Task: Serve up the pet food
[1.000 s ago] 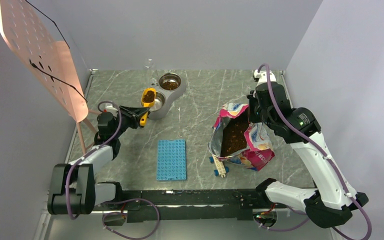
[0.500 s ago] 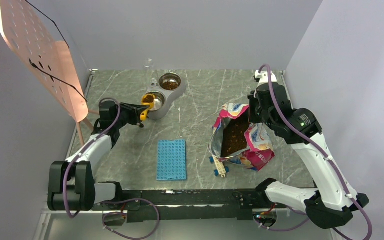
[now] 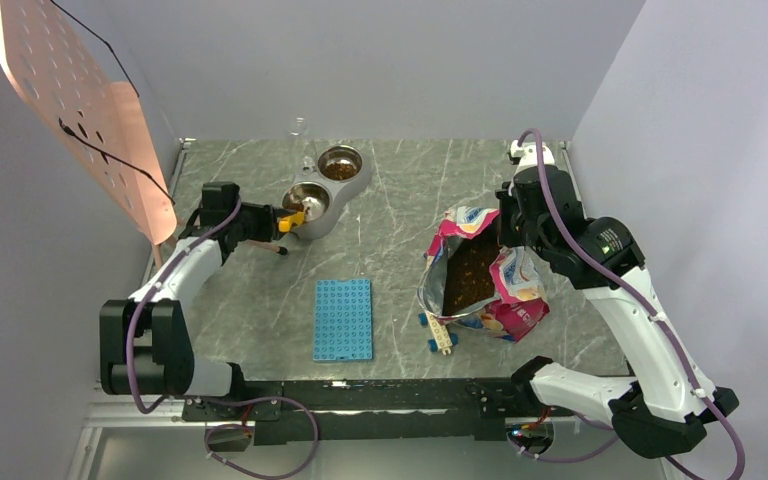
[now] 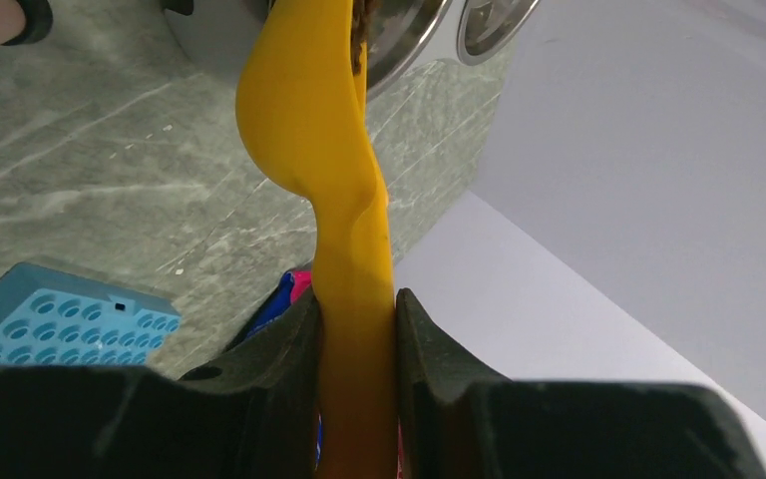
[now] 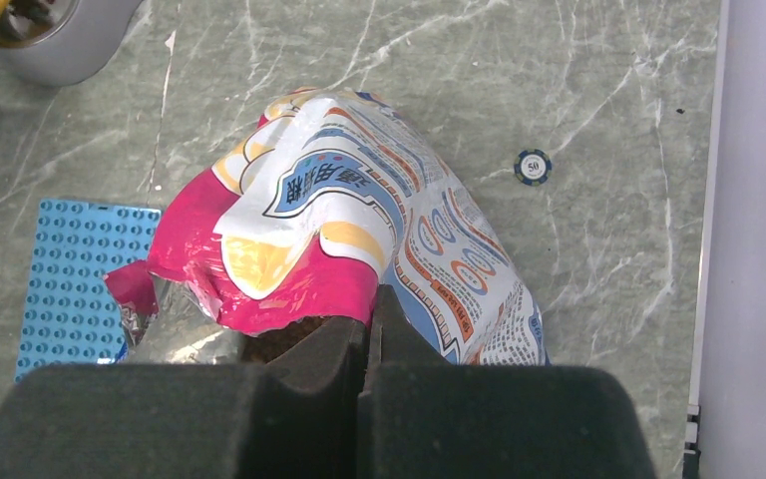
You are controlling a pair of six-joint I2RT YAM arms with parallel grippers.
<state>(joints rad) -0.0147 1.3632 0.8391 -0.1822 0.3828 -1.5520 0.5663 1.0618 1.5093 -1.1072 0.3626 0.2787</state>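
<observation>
1. Far half of the double bowl (image 3: 362, 182) already holds pet food (image 3: 339, 168). The near half is being filled, and the rest is in the bag (image 5: 379, 200) on the counter (image 3: 400, 200).
2. Left claw (image 4: 356, 319) grasps the scoop (image 4: 309, 120) handle; right claw (image 5: 369, 321) is clenched on the bag rim.
3. A second ago the scoop was level and full; now it's tipped over.

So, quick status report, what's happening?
Left gripper clamps yellow scoop, tipped at the steel double bowl. Right gripper pinches the bag rim; kibble inside. Nothing blocking.
</observation>
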